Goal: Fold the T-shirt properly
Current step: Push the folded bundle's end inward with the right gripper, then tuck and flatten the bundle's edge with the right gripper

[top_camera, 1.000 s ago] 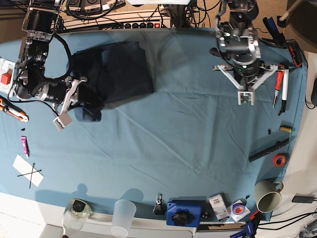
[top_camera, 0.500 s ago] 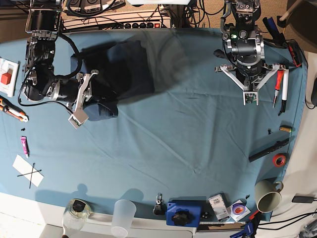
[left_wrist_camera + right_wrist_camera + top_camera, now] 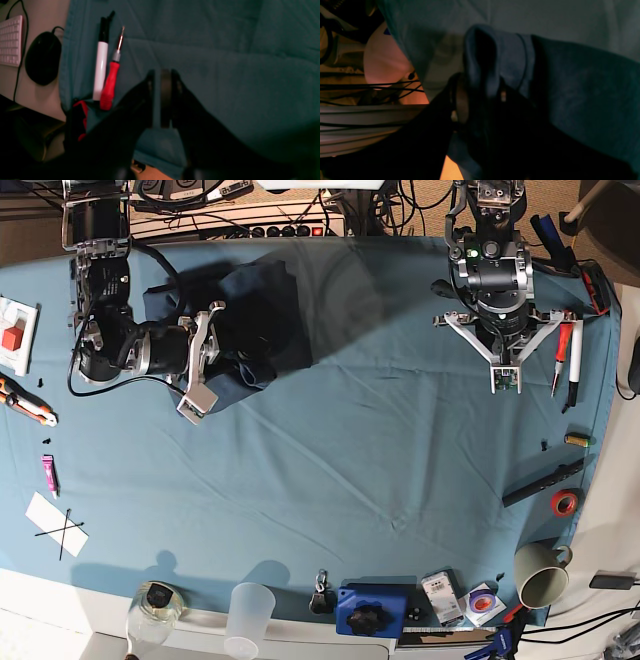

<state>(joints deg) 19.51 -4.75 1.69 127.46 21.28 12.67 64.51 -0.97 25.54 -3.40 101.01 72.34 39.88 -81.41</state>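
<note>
Fabric between parted jaws.
Right gripper (image 3: pixel 477 100) straddles the dark navy cotton T-shirt (image 3: pixel 255 320); left gripper (image 3: pixel 162 75), nearly closed, holds nothing.

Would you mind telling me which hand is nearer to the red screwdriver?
Left. The left hand hovers just beside the red screwdriver; the right hand is across the table at the T-shirt.

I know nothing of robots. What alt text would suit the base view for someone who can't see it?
Overhead view: the right gripper is well above a teal table cloth, with a raised part of a navy T-shirt between its fingers. The left gripper hovers apart, holding nothing.
</note>
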